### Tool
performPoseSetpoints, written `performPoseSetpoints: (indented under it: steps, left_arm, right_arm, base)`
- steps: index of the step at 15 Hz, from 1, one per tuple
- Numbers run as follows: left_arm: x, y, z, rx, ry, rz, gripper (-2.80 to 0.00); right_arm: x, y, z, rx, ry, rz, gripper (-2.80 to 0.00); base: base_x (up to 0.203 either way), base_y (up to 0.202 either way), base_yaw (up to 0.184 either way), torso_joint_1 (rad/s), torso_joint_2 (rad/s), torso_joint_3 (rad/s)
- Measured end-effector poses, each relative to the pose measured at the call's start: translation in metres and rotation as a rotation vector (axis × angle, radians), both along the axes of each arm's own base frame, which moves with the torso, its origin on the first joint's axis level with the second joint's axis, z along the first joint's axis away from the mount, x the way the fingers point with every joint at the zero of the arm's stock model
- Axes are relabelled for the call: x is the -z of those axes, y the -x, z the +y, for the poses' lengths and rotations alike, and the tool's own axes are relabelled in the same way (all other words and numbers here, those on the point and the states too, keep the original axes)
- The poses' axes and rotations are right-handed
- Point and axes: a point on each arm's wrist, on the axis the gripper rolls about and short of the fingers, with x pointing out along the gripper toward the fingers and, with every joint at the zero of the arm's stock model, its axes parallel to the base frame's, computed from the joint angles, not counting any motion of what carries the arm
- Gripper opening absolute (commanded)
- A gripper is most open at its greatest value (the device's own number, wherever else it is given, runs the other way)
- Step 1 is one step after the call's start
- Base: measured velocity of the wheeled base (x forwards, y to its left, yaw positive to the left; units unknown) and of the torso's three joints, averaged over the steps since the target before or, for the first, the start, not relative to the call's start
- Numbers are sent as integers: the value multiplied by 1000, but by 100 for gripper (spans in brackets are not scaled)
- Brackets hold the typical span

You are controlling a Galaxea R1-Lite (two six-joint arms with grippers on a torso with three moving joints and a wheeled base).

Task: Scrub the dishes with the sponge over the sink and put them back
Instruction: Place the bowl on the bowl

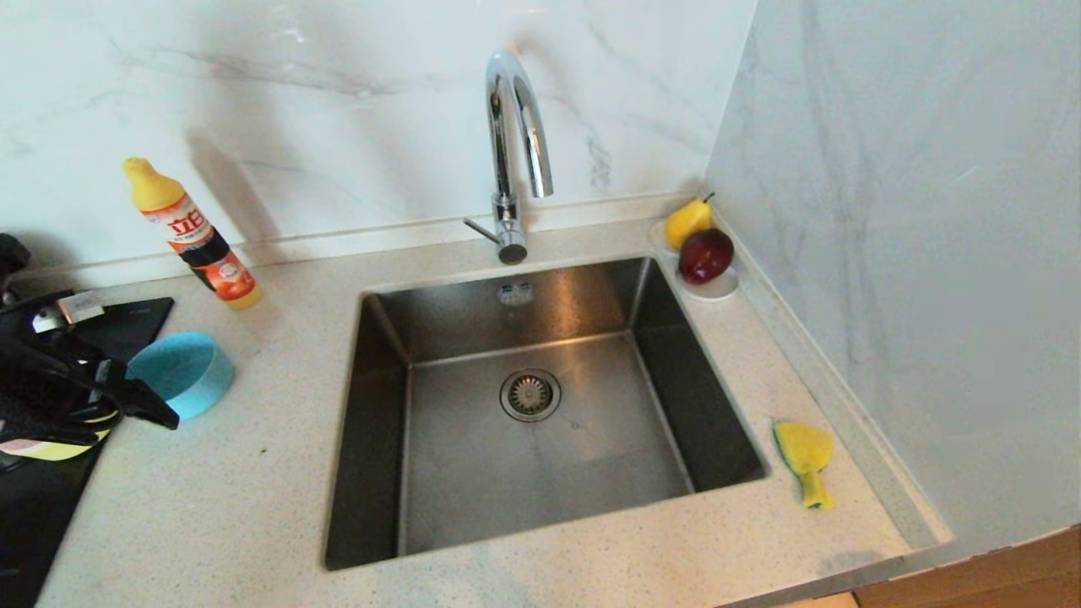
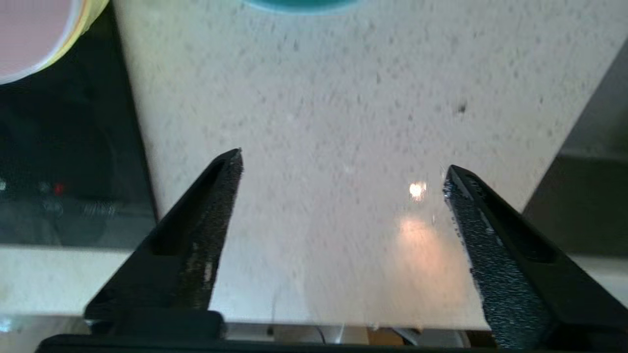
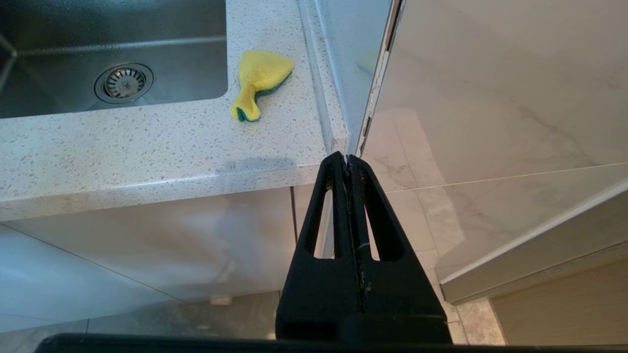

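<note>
The light blue bowl (image 1: 181, 371) stands on the counter left of the sink (image 1: 540, 405). Nearer the left edge, a yellow bowl (image 1: 59, 447) peeks out from under my left arm; the left wrist view shows a pale pink bowl (image 2: 29, 34) nested in it. My left gripper (image 1: 139, 418) (image 2: 343, 163) hangs open over bare countertop beside the blue bowl (image 2: 301, 5), holding nothing. The yellow sponge (image 1: 804, 456) (image 3: 260, 81) lies on the counter right of the sink. My right gripper (image 3: 347, 158) is shut and empty, parked above and just past the counter's front edge.
A chrome tap (image 1: 515, 143) rises behind the sink, with a drain strainer (image 1: 529, 394) at the basin's centre. A detergent bottle (image 1: 190, 232) stands at the back left. A saucer (image 1: 718, 291) with a pear (image 1: 688, 221) and an apple (image 1: 706, 255) sits at the back right. A black cooktop (image 1: 34, 507) lies at the far left.
</note>
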Motion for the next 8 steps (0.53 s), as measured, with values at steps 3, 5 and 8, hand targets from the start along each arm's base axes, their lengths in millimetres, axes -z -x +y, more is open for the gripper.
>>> performPoseSetpoints:
  steps: [3,5,8]
  left_arm:
    - [7,-1,-1,-4,16,15,0]
    - [8,-2,-1,-9,23,18,0]
    - [13,-3,-1,-7,33,32,0]
  right_arm:
    - [0,0,0,0,1,0,-280]
    - [0,0,0,0,1,0,-280]
    - [0,0,0,0,0,0,-280]
  base:
    - [0,0,0,0,0,0]
    - [0,0,0,0,0,0]
    - [0,0,0,0,0,0]
